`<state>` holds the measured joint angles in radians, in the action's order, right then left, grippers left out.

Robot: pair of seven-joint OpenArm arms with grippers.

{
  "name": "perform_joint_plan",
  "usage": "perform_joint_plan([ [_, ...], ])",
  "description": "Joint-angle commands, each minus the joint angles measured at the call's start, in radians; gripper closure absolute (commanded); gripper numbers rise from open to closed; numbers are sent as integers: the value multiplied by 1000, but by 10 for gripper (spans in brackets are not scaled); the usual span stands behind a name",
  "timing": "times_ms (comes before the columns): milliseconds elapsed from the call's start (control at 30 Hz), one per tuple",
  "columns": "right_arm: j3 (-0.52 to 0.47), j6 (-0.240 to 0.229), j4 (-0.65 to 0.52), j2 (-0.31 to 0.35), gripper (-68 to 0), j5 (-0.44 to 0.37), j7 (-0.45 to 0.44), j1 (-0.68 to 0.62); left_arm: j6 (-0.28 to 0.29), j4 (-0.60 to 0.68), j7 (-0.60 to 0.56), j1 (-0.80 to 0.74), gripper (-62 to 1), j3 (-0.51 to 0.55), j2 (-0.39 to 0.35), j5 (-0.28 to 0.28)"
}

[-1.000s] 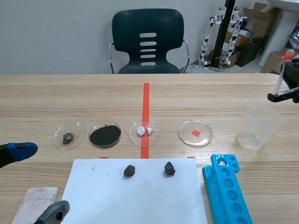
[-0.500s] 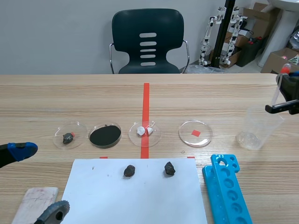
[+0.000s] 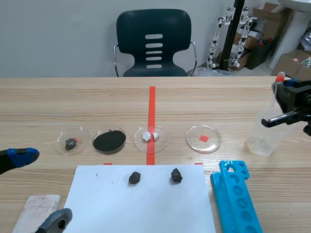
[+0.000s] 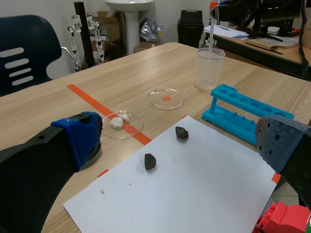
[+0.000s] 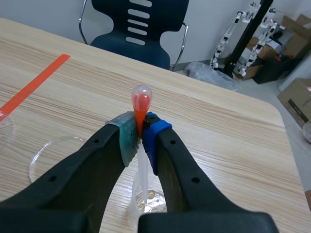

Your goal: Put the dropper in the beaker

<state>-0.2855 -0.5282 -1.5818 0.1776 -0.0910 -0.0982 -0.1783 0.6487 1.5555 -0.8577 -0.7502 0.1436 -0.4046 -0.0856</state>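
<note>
The dropper (image 5: 141, 103), red bulb up, is pinched between the pads of the right gripper (image 5: 141, 138). It stands upright over the beaker (image 3: 265, 133), its stem running down into the mouth. Lowering seems to be the step in hand; next it wants a clean release. The fingers hide how deep the tip sits. The left gripper (image 4: 179, 138) hangs spread wide near the white paper (image 4: 194, 194), holding nothing.

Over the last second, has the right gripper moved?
Yes. Holding the dropper, the right gripper came down and toward the picture's left in the scene view, closing on the beaker.
</note>
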Motion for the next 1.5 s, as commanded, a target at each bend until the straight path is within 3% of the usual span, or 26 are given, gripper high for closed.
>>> perform_joint_plan([
  [0,6,6,4,13,-4,-1,-31,10,1,22,-18,0,-623,4,2,14],
  [267,6,6,55,13,-4,43,-93,10,1,22,-18,0,-623,4,2,14],
  [767,6,4,56,13,-16,43,-96,9,1,22,-18,0,-623,4,2,14],
  [1033,5,-4,56,13,-179,43,-97,9,1,22,-18,0,-623,4,2,14],
  [1267,5,-8,56,13,-374,42,-111,9,1,22,-18,0,-623,4,2,14],
  [1467,5,-11,56,13,-385,39,-119,9,1,22,-18,0,-623,4,2,14],
])
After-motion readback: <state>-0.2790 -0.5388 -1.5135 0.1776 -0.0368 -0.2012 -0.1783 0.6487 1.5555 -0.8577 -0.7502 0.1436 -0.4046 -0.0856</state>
